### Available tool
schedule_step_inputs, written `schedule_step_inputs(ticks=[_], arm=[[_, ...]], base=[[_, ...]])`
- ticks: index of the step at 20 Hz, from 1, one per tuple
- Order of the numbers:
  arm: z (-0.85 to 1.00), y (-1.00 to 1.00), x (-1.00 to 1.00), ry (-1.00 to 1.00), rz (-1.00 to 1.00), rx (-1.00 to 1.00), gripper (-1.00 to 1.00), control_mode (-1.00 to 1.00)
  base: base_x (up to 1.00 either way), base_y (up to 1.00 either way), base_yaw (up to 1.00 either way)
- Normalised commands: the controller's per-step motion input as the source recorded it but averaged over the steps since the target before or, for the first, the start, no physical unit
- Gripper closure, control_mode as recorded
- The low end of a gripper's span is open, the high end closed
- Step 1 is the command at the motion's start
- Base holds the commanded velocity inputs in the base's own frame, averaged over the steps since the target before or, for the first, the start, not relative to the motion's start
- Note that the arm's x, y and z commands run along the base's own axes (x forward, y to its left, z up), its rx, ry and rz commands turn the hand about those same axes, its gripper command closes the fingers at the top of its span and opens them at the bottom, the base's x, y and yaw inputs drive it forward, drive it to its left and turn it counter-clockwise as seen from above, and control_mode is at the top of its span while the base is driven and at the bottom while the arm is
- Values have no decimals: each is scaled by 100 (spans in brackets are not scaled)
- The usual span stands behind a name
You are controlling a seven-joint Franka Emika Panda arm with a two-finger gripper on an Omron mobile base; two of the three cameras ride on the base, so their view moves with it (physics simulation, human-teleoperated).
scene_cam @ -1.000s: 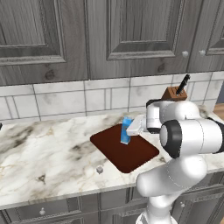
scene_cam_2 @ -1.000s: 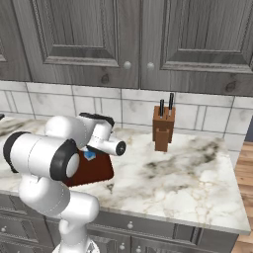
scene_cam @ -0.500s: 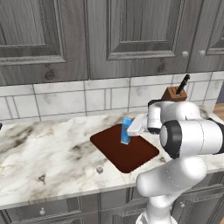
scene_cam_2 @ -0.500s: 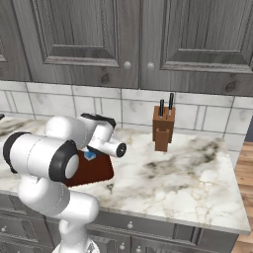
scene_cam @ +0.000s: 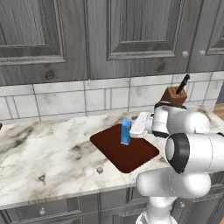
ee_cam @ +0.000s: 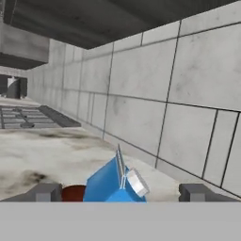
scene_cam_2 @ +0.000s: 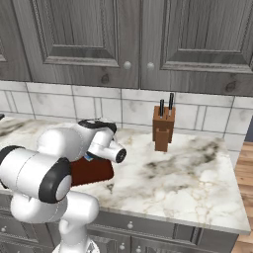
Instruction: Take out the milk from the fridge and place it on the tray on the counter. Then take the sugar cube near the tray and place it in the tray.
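While gripper (ee_cam: 120,193) gapes, milk (ee_cam: 113,184) between fingertips.

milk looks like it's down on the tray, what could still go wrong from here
The open tool straddles the milk, so a sideways retreat could tip it on the tray.
The sugar cube sits near the counter front edge; a clumsy grasp might knock it off.

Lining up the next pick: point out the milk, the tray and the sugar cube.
milk (scene_cam: 126,131), left base view, front face.
tray (scene_cam: 114,149), left base view, bare front part.
sugar cube (scene_cam: 99,169), left base view, top face.
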Motion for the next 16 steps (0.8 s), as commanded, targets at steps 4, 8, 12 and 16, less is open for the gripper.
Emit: schedule_step_inputs(ticks=[4,8,12,16], arm=[[38,3,-9,-7,0,0,-100,-100],[59,0,-18,-8,0,0,-100,-100],[71,0,-34,-10,0,0,-100,-100],[59,-4,-54,-3,0,1,-100,-100]], base=[[0,0,0],[0,0,0],[0,0,0],[0,0,0]])
